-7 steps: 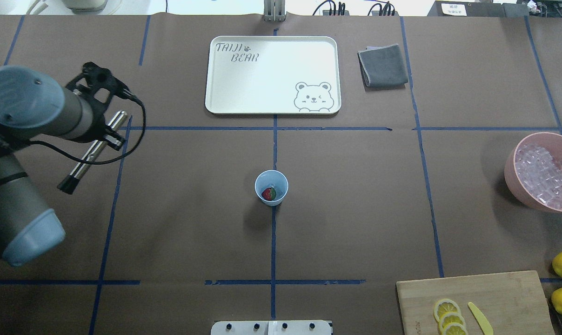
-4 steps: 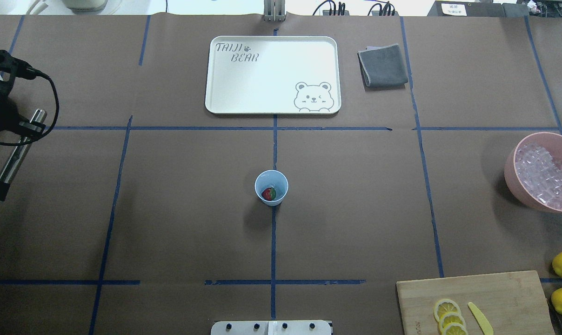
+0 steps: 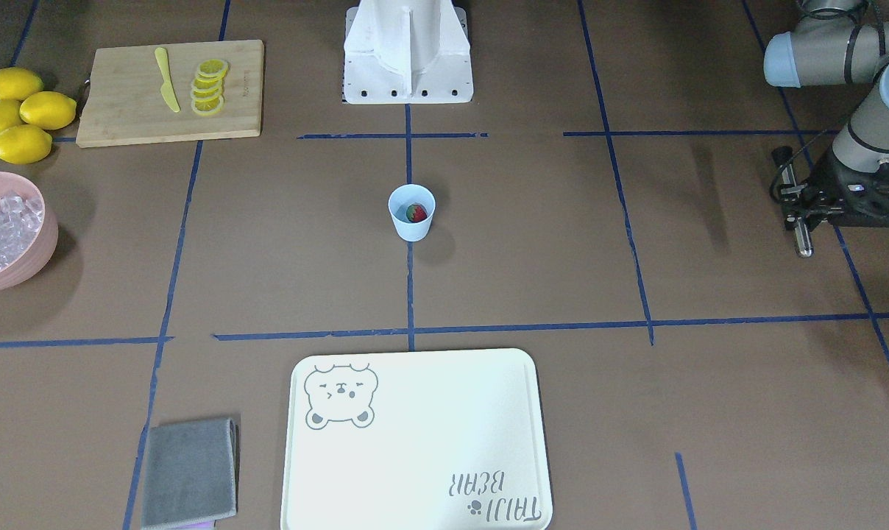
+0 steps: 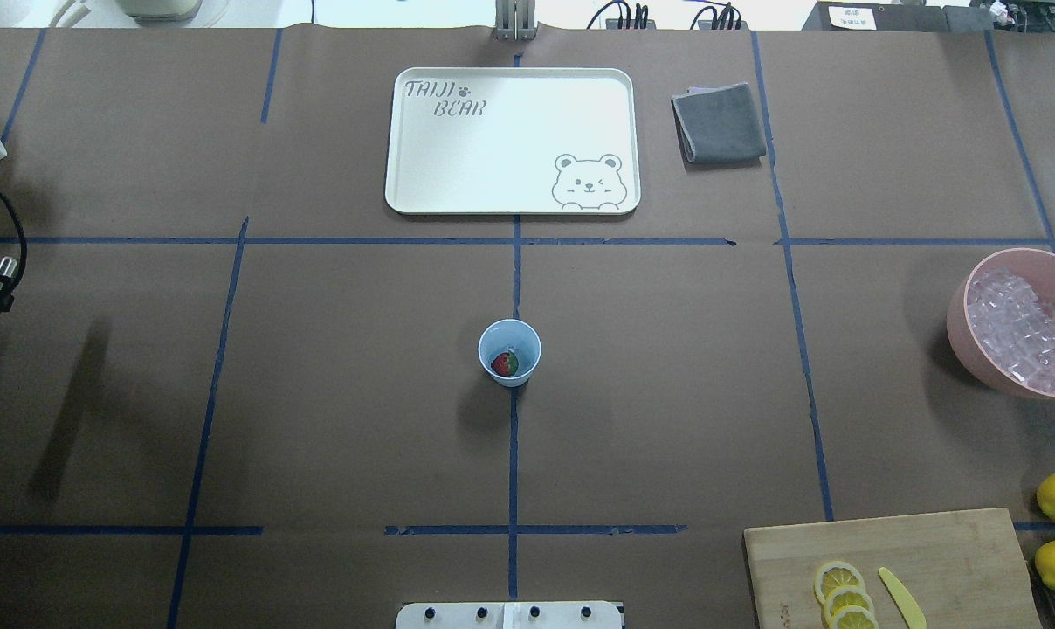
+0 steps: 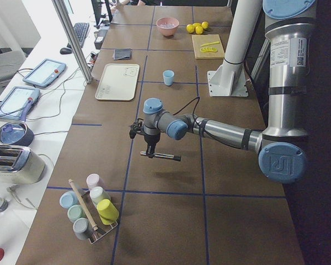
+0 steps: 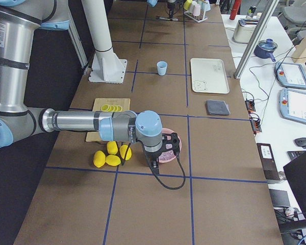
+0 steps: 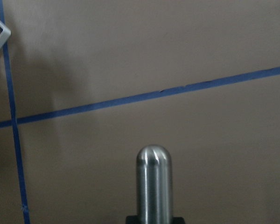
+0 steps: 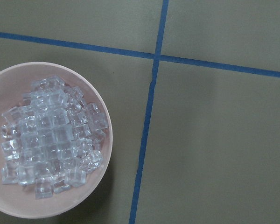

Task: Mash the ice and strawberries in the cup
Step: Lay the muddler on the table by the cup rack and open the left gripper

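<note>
1 strawberry (image 4: 504,363) in cup (image 4: 522,342)

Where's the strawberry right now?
The strawberry lies inside the light-blue cup, centre of the overhead view, on the robot's side of the white tray.

Robot lab: my table (image 4: 667,393) is papered brown and gridded with blue tape (image 4: 513,463). Control tablets (image 5: 44,73) and a keyboard (image 5: 78,33) sit on the side bench.

strawberry (image 4: 504,363) in cup (image 4: 520,335), ice (image 4: 1021,328) in bowl (image 4: 959,321)
</note>
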Controlling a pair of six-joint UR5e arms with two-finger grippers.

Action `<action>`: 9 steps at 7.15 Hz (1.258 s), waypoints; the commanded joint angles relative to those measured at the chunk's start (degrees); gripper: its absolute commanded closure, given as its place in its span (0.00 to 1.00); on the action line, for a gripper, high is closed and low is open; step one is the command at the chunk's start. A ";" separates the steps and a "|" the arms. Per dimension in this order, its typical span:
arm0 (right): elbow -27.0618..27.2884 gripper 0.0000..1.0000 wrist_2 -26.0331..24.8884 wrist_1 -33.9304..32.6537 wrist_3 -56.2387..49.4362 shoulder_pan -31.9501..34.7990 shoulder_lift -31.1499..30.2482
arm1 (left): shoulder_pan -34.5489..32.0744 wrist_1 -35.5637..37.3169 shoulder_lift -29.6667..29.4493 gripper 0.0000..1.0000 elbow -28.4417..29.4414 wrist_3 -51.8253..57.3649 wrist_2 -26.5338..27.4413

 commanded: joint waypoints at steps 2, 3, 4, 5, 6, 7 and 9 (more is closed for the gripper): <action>0.09 0.01 -0.02 0.09 0.00 0.00 0.00 | 0.18 -19.57 1.70 0.94 12.88 -7.85 0.02; 0.09 0.01 -0.02 0.09 -0.08 0.00 0.00 | 0.35 -24.16 1.70 0.94 16.93 -7.78 -0.06; 0.18 0.01 -0.02 0.09 -0.09 0.00 0.00 | 0.44 -24.29 1.61 0.94 17.49 -7.78 -0.06; 0.26 0.01 -0.02 0.09 0.00 0.00 0.00 | 0.61 -24.21 1.61 0.94 17.50 -7.78 -0.15; 0.26 0.00 -0.02 0.09 -0.08 0.00 0.00 | 0.62 -23.69 1.53 0.43 17.24 -7.61 -2.94; 0.26 0.00 -0.02 0.09 -0.09 0.00 0.00 | 0.18 -23.77 1.44 0.00 16.80 -7.08 -6.36; 0.26 0.01 -0.02 0.09 0.00 0.00 0.00 | -0.26 -22.29 1.26 0.00 15.57 -6.73 -8.40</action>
